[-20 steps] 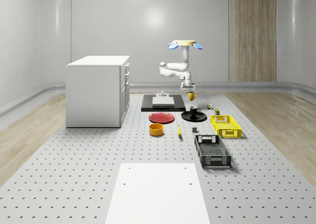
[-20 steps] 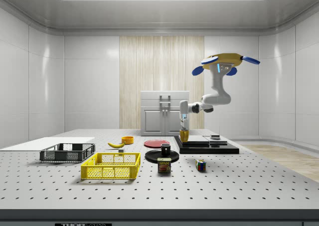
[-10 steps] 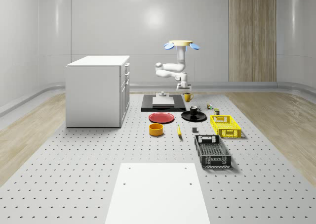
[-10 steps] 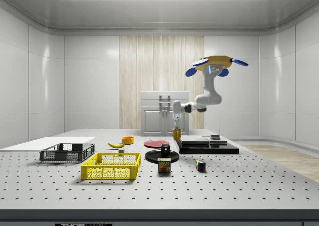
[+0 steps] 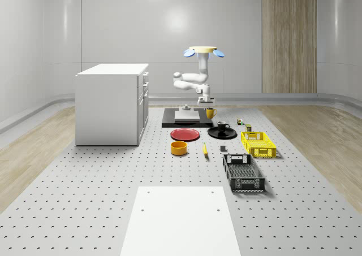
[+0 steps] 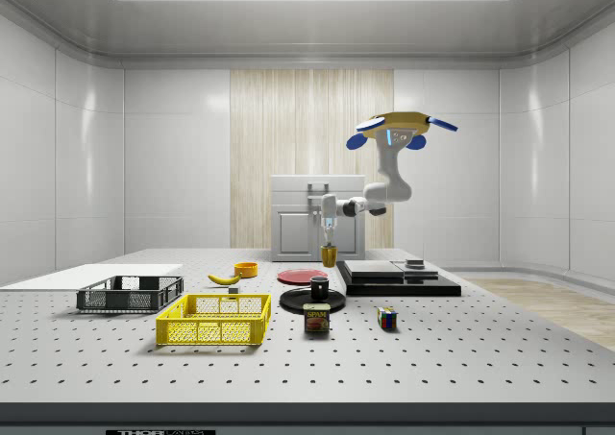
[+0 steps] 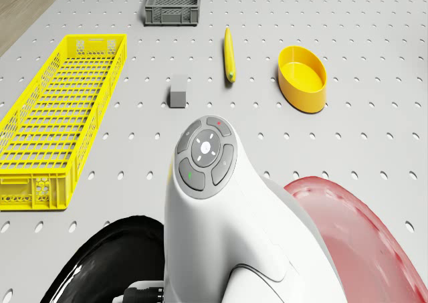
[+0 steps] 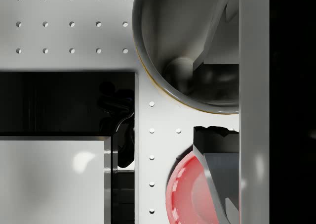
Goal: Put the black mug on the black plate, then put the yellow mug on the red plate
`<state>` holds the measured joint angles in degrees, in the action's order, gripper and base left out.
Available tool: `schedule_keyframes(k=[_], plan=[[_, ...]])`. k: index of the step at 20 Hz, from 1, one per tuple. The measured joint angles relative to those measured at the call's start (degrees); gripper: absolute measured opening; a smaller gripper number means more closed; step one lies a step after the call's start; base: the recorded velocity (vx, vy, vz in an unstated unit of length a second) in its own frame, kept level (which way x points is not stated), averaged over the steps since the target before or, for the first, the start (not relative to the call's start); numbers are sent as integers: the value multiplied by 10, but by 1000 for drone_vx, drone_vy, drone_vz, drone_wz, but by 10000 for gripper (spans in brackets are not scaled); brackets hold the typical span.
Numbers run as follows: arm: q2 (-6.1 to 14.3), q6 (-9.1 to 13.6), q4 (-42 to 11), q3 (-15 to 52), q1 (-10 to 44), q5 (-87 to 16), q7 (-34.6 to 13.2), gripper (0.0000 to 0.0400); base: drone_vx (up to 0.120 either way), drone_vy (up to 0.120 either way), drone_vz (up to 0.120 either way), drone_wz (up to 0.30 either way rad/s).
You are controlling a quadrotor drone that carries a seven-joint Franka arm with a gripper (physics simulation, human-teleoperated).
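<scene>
Red plate (image 5: 185, 134): we see it flat on the table.
Yellow mug (image 5: 210, 113): upright, handle toward the whole-scene view's right, airborne beside the black slab (image 5: 186, 120).
Gripper (image 5: 204, 102): clamped on the yellow mug.
Drone (image 5: 203, 51): hovering above.
Black mug (image 5: 222, 126): upright on the black plate (image 5: 222, 133).

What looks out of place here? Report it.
Nothing stands out. The black mug sits upright on the black plate. The gripper holds the yellow mug upright in the air, the drone hovering above; the red plate is bare.
</scene>
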<state>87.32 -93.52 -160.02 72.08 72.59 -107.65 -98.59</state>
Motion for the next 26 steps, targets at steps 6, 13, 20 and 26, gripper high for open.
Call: schedule_keyframes(k=[6, 13, 20, 26], plan=[[0, 0, 0, 0, 0, 0, 0, 110, 120, -120, 0, 0], [1, -1, 0, 0, 0, 0, 0, 110, 120, -120, 0, 0], [1, -1, 0, 0, 0, 0, 0, 110, 51, -120, 0, 0], [1, -1, 0, 0, 0, 1, 0, 110, 0, -120, -67, 0]])
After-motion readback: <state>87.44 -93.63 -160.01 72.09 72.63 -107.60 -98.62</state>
